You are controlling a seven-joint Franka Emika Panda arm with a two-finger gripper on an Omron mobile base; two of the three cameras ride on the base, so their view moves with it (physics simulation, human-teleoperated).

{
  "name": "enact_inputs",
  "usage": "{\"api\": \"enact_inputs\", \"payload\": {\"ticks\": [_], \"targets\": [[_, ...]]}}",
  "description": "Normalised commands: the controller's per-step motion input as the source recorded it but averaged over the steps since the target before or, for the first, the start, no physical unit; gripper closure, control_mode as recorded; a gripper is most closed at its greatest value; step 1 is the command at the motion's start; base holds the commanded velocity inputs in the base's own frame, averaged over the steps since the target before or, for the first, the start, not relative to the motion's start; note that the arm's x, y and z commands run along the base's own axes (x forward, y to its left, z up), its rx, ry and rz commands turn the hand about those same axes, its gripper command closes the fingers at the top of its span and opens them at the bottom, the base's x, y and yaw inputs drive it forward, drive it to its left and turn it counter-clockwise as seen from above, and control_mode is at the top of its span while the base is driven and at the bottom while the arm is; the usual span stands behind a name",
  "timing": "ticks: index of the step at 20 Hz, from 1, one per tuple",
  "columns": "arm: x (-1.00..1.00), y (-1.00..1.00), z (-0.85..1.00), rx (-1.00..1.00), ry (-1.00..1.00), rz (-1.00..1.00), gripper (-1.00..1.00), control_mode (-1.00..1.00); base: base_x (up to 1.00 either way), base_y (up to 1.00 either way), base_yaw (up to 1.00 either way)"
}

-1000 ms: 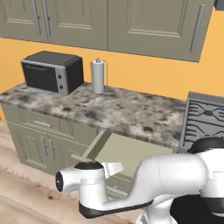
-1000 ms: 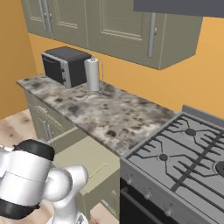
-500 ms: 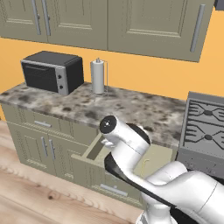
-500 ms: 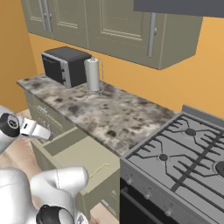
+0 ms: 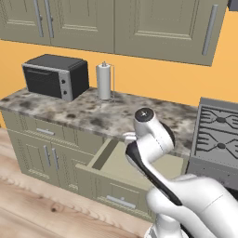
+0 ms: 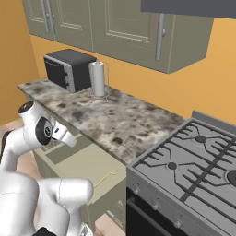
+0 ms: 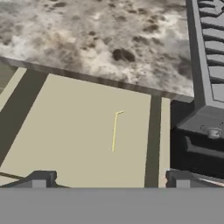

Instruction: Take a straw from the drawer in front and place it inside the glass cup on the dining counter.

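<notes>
Below the speckled stone countertop [image 5: 88,116], the drawer [image 5: 122,174] stands pulled out, and on its pale beige floor we see the straw [image 7: 115,130], a thin yellow stick with a short bent tip, lying flat and alone toward the stove side. Our gripper [image 7: 108,178] hangs above the drawer, looking down into it, with its two dark fingertips [image 7: 40,178] spread wide apart and nothing between them; the straw lies ahead of them, roughly midway between the two. In the right base view the same straw [image 6: 105,179] shows near the front right corner of the drawer [image 6: 87,168], close to the stove [image 6: 189,161].

We judge the step in hand to be the descent for the pick. Several things could go wrong from here. The straw is very slim and lies flush on the floor, so fingers closing too high would meet on air, while fingers driven too low would jam against the drawer bottom. Its length runs roughly across the line between the fingertips, which favours a grasp, but a pinch near the bent end could tip it. A light straw may also roll or skid away at first contact. The drawer's right wall and the stove's dark side [image 7: 199,144] stand near, so a sideways drift risks a collision
</notes>
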Motion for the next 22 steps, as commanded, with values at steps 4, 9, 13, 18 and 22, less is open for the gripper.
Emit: {"api": "enact_inputs", "payload": {"ticks": [4, 9, 13, 18, 22], "targets": [[0.56, 0.0, -0.41, 0.17, 0.06, -0.17, -1.0, -1.0, 0.0, 0.0, 0.0], [0.56, -0.11, -0.34, 0.11, 0.03, -0.18, -1.0, -1.0, 0.0, 0.0, 0.0], [0.38, -0.27, -0.46, 0.02, 0.0, -0.13, -1.0, -1.0, 0.0, 0.0, 0.0], [0.2, -0.35, -0.51, 0.01, 0.03, -0.02, -1.0, -1.0, 0.0, 0.0, 0.0], [0.13, -0.4, -0.46, 0.04, 0.09, 0.0, -1.0, -1.0, 0.0, 0.0, 0.0]]}}
